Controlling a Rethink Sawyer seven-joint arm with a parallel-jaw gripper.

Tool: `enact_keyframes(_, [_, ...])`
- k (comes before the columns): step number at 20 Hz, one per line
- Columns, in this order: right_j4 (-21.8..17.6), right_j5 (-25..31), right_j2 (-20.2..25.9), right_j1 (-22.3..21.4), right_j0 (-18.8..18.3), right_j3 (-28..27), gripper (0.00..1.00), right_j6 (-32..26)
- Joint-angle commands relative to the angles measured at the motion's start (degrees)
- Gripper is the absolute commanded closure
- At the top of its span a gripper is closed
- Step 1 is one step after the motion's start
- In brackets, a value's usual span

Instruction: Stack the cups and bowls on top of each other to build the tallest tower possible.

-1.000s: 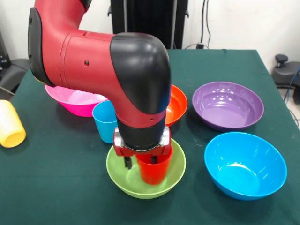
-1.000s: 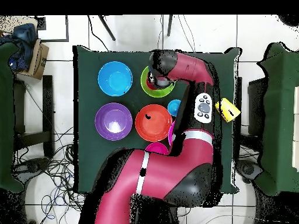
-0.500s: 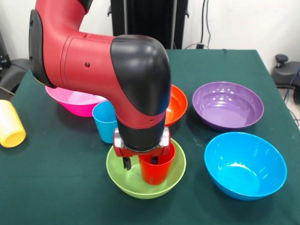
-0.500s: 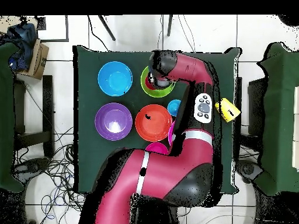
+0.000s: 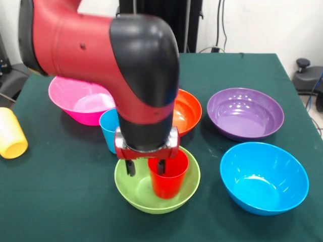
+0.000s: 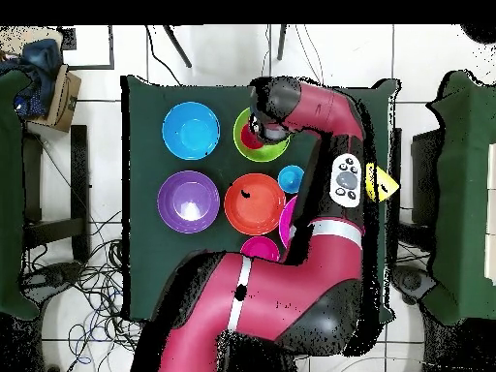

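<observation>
Claw (image 5: 147,168) open over red cup (image 5: 168,174) in green bowl (image 5: 134,190), nothing held. Cup light, slick; I'd pinch rim wall.

Colours, placed from the lime green bowl (image 5: 156,194) in the front view:
- red cup (image 5: 168,176) standing inside it
- light blue cup (image 5: 109,130) just behind-left of it
- orange bowl (image 5: 186,111) behind it
- hot pink bowl (image 5: 75,100) further back-left
- purple bowl (image 5: 246,113) back-right
- blue bowl (image 5: 264,178) to its right
- yellow cup (image 5: 11,134) far left, lying at the table edge
- table cloth (image 5: 60,201) dark green, plain, no pattern
- arm (image 5: 91,45) above it: glossy red shell, black joint cap; gripper (image 5: 146,166) has a red body and black fingers (image 5: 130,167)
</observation>
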Motion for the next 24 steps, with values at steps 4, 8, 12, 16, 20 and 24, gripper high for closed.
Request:
enact_keyframes(4, [-0.25,9.08,5.71,-10.4,-2.33,6.65,0.0,-7.51])
enact_keyframes(8, [1.71,15.51,6.95,-13.94,-3.47,4.83,0.0,-6.91])
enact_keyframes(12, [3.93,24.49,8.61,-15.68,-4.83,0.31,0.0,-5.82])
enact_keyframes(16, [4.33,29.97,8.89,-17.32,-6.63,-1.46,0.0,-6.74])
enact_keyframes(20, [2.97,25.69,6.34,-21.88,-8.33,4.17,0.0,-8.5])
enact_keyframes(24, [1.07,13.81,4.35,-27.25,-9.37,13.58,0.0,-9.33])
